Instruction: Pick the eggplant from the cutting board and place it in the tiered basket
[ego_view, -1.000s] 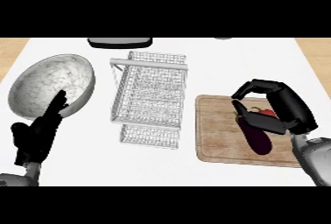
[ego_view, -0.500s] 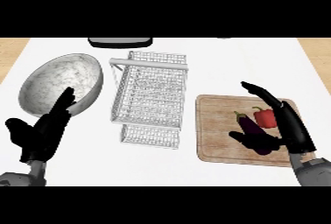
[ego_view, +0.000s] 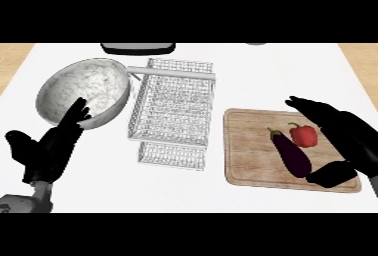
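Observation:
A dark purple eggplant (ego_view: 291, 154) lies on the wooden cutting board (ego_view: 248, 150) at the right, beside a red bell pepper (ego_view: 303, 135). My right hand (ego_view: 342, 131) is open at the board's right side, fingers stretched over the far edge and thumb near the eggplant's lower end, not closed on it. The white wire tiered basket (ego_view: 173, 111) stands in the middle of the counter. At the lower left my left hand (ego_view: 48, 150) rests open, fingers up.
A large speckled grey bowl (ego_view: 83, 92) sits at the left, just behind my left hand and touching the basket's left side. A dark object (ego_view: 138, 48) lies at the counter's far edge.
My right hand has opened and drawn back to the right and down, uncovering the eggplant and pepper. The eggplant still lies on the board. My left hand has barely shifted.

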